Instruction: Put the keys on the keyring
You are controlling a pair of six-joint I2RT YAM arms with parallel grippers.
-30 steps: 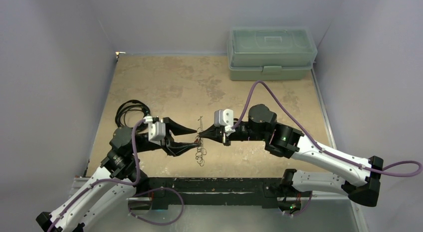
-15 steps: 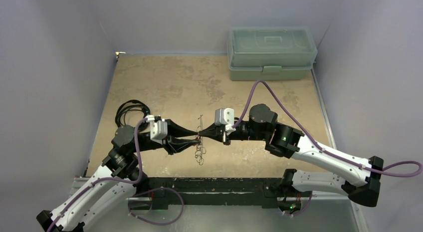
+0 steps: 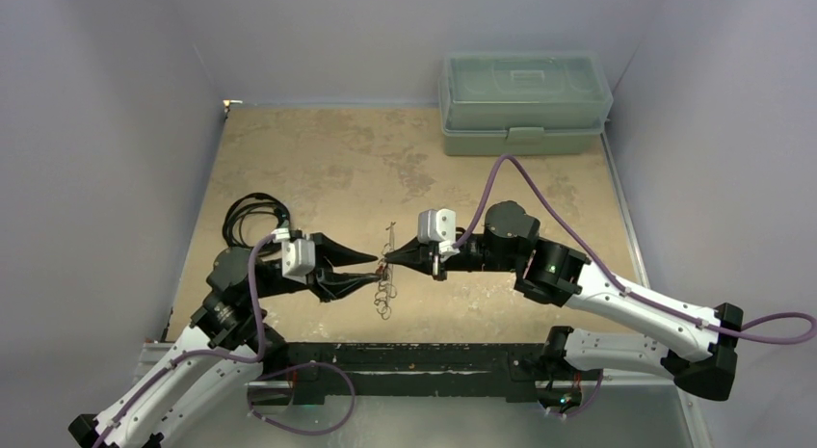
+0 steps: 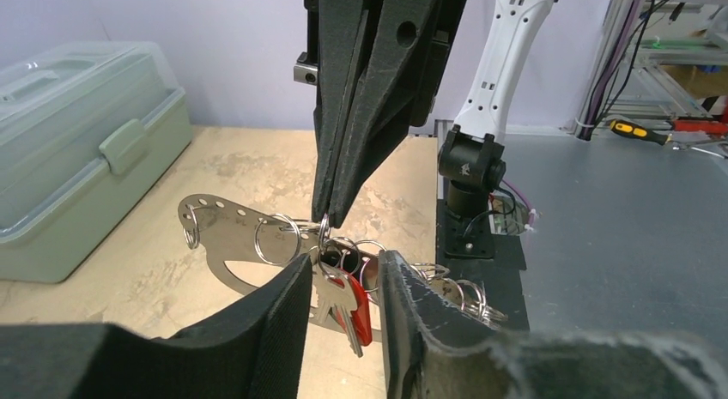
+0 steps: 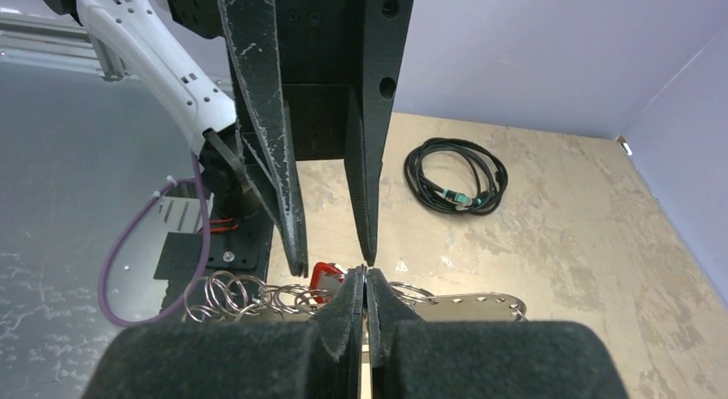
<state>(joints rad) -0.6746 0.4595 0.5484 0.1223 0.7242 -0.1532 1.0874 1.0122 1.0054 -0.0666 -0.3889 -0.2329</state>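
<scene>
Three views, taken in turn. From above: shows only the left gripper (image 3: 374, 267) and right gripper (image 3: 387, 261) meeting tip to tip over the table (image 3: 318, 159), with the keyring (image 3: 385, 296) dangling beneath them; too small there to tell jaw spacing or the key. From the left wrist: reveals the left gripper (image 4: 343, 266) spread, with the red-headed key (image 4: 356, 306) hanging between its fingers, and the right gripper (image 4: 330, 220) pinching one ring of the keyring (image 4: 225, 236). From the right wrist: shows the right gripper (image 5: 365, 283) pressed together among the rings, plus a coiled black cable (image 5: 455, 176) beyond.
</scene>
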